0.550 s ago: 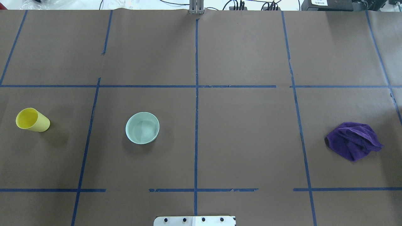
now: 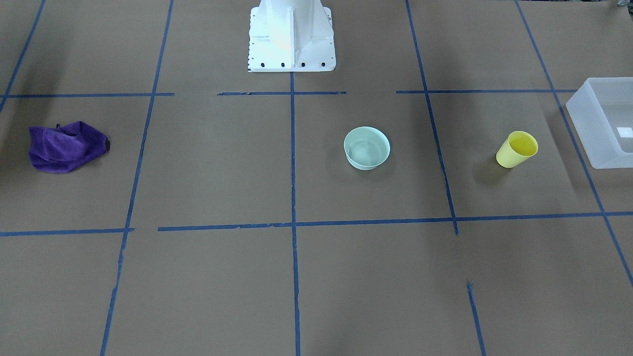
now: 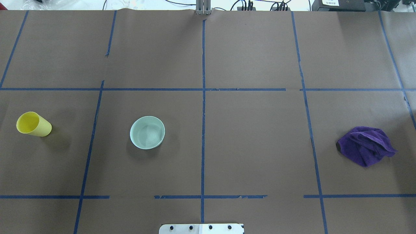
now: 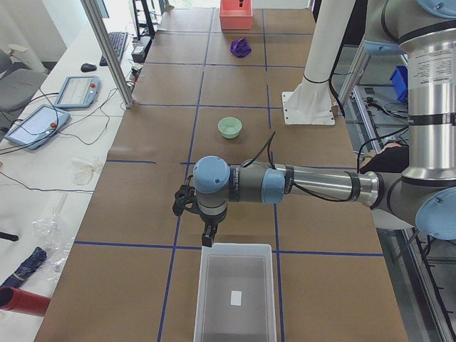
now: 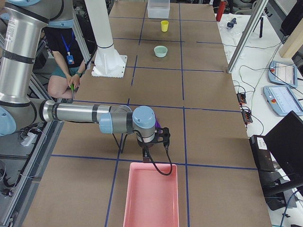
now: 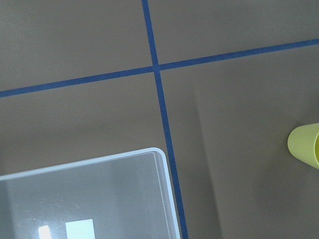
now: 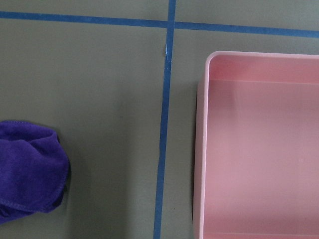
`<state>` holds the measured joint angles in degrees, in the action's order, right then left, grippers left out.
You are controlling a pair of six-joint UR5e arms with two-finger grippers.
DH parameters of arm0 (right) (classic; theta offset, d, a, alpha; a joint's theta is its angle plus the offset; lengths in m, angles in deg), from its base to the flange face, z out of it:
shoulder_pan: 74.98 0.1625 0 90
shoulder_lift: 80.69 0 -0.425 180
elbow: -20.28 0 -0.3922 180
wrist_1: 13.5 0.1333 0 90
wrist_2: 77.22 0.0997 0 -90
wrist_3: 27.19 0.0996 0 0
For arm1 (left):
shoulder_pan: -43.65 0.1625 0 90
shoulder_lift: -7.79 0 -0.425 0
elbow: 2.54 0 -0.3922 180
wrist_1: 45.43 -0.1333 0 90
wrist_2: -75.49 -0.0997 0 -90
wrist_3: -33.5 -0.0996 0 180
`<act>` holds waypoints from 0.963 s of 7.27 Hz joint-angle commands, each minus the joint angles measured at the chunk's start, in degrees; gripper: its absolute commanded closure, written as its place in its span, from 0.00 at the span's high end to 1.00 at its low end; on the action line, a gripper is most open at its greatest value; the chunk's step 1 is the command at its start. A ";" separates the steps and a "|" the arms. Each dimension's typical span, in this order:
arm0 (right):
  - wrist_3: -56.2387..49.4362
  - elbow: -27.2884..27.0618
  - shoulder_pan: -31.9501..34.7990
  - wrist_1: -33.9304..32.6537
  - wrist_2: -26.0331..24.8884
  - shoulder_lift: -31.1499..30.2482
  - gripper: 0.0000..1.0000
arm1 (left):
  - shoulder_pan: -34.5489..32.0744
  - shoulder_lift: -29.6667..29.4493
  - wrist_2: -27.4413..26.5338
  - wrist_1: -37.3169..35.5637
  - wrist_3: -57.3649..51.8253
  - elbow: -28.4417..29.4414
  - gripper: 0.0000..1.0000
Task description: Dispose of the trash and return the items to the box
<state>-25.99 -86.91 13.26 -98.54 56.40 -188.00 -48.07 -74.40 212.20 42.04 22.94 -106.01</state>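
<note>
— Where do the items stand?
— On the taped brown table (image 3: 253, 136), the yellow cup (image 2: 517, 149) stands upright near the frosted box (image 2: 588, 133), outside it. The mint bowl (image 2: 366, 147) sits well apart, toward the middle.

— And the grippers?
— The left gripper (image 4: 206, 239) hangs by the box's rim, and the right gripper (image 5: 147, 153) by a pink bin (image 5: 150, 164), with the purple cloth (image 2: 67, 146) just beside. Only the side views show them, so I cannot tell whether they are parted or closed.

Shot from above behind the robot (image 2: 292, 34), steeply from opposite facing it, lengthwise from both ends of the table (image 3: 260, 146), close down over each end, with the bowl (image 3: 147, 132) common to all four wide views.
</note>
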 commanded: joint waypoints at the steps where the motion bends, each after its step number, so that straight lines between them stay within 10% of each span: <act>1: 0.55 -3.45 0.09 0.05 -0.03 0.43 1.00 | 0.31 -0.34 -0.04 4.01 -0.25 -0.24 1.00; 4: 0.82 -4.87 0.09 0.57 0.50 4.21 1.00 | 0.40 -4.47 0.57 14.78 0.10 0.46 1.00; 7: 0.56 -4.17 0.09 4.94 0.41 3.95 1.00 | 0.40 -4.04 0.58 44.43 13.27 6.86 1.00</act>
<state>-25.27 -91.18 13.35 -95.67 56.84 -183.91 -47.67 -78.93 212.81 73.86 28.08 -101.91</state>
